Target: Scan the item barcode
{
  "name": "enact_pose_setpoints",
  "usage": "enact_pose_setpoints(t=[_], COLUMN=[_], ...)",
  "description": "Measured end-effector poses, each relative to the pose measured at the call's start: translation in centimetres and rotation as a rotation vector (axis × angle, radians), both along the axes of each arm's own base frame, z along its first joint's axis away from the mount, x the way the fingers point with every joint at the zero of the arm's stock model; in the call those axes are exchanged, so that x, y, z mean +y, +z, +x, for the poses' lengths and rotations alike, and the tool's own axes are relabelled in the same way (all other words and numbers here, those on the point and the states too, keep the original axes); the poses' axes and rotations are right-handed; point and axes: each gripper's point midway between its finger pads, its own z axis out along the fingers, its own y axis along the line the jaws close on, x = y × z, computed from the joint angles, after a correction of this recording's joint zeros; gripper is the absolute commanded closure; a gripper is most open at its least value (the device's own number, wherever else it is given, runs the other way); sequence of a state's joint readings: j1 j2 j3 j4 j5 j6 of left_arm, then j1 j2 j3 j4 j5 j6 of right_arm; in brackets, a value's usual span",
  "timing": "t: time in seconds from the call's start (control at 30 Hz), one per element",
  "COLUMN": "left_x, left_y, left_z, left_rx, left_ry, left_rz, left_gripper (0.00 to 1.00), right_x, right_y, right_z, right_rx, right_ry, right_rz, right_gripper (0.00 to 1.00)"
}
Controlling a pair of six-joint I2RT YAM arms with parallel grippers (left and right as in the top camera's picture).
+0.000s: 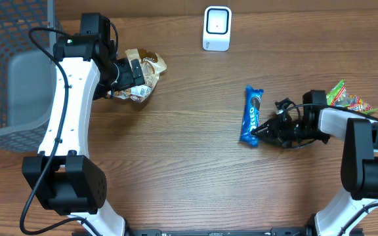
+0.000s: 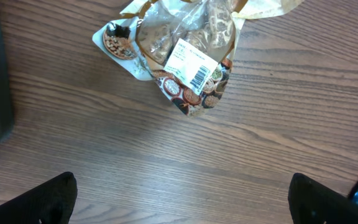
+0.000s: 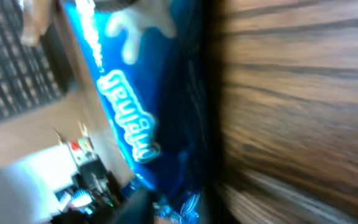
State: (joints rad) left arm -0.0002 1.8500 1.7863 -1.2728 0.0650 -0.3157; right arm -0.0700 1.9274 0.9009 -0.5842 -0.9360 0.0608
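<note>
From above, the blue cookie pack [image 1: 252,115] lies on the wooden bench [image 1: 189,170], below and slightly right of the white scanner [image 1: 216,28] and well apart from it. The right fingers [image 1: 262,130] meet the pack's end farthest from the scanner; I cannot tell whether they are clenched on it. The right wrist view gives blurred blue wrapper beside wood grain. The left wrist view shows what the overhead hides: the left fingers [image 2: 53,198] spread wide and released, and a barcode label [image 2: 191,67] on the crumpled snack bag [image 2: 166,43] left of the scanner. A grey wire basket [image 1: 5,65] stands farther left, and a candy bag [image 1: 346,99] lies far right.
</note>
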Motion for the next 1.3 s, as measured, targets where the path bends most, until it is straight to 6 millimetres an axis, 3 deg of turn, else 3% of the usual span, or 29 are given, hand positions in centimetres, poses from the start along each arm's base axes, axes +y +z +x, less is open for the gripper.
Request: enact_pose_setpoints(t=[0.2, 0.4, 0.5, 0.63, 0.77, 0.87, 0.93, 1.13, 1.3], left_x=[-0.1, -0.1, -0.1, -0.1, -0.1, -0.1, -0.1, -0.1, -0.1], left_y=[0.0, 0.0, 0.0, 0.0, 0.0, 0.0, 0.0, 0.0, 0.0], left_z=[0.0, 0.0, 0.0, 0.0, 0.1, 0.0, 0.0, 0.0, 0.1], left_rx=[-0.002, -0.002, -0.002, -0.002, -0.002, -0.002, -0.002, -0.002, -0.002], left_ry=[-0.001, -0.001, -0.001, -0.002, -0.002, -0.002, -0.002, -0.002, -0.002], left_rz=[-0.004, -0.004, -0.006, -0.006, -0.007, -0.007, -0.007, -0.007, -0.007], left_gripper=[0.00, 0.00, 0.00, 0.00, 0.00, 0.00, 0.00, 0.00, 0.00], right_x=[-0.3, -2.9, -4.6, -4.6, -3.5, -3.7, -3.9, -4.5, -4.3], right_y=[-0.1, 0.1, 2.1, 5.8, 7.7, 7.4, 7.2, 5.6, 2.3], right_z=[-0.1, -0.7, -0.2, 0.4, 0.7, 1.9, 3.5, 7.2, 7.9], right_rx=[0.080, 0.138, 0.093, -0.034, -0.109, -0.109, -0.121, -0.094, 0.003], right_ry=[-0.054, -0.095, -0.119, -0.117, -0.160, -0.254, -0.319, -0.412, -0.394], right_rz=[-0.024, -0.270, -0.456, -0.681, -0.820, -0.845, -0.819, -0.645, -0.503], right_gripper=[0.96, 0.96, 0.96, 0.96, 0.74, 0.55, 0.50, 0.50, 0.50])
